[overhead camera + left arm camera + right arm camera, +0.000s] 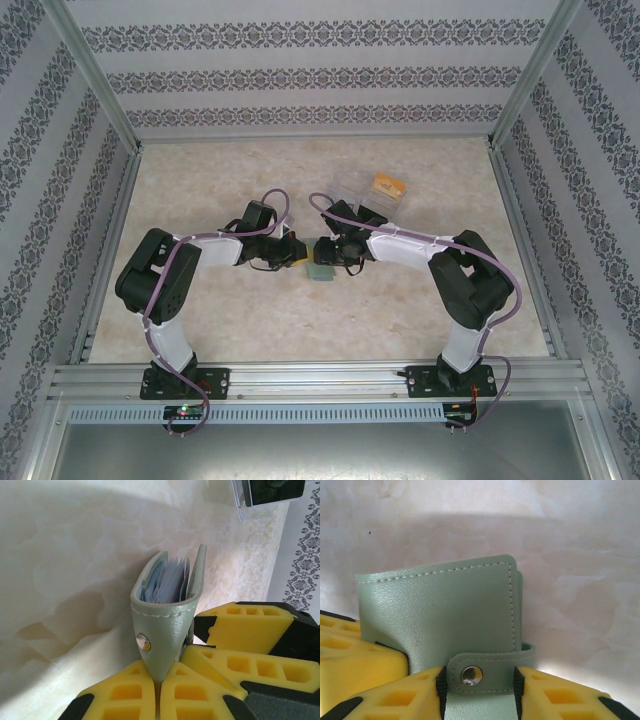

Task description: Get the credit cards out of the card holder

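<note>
Right now my left jaws pinch the near end of the card holder [165, 630] at the middle of the tabletop [250, 320], my right jaws straddle its snap tab [485, 672]; its gaping pocket side points straight away from my left jaws.

left arm [165, 285]: elbow bent, forearm reached inward to centre | right arm [470, 280]: mirrored it | left gripper [159, 669]: fingers clamped on card holder [165, 612] edge | right gripper [479, 671]: fingers part open on both sides of its strap [492, 661] | grippers stood tip to tip
</note>
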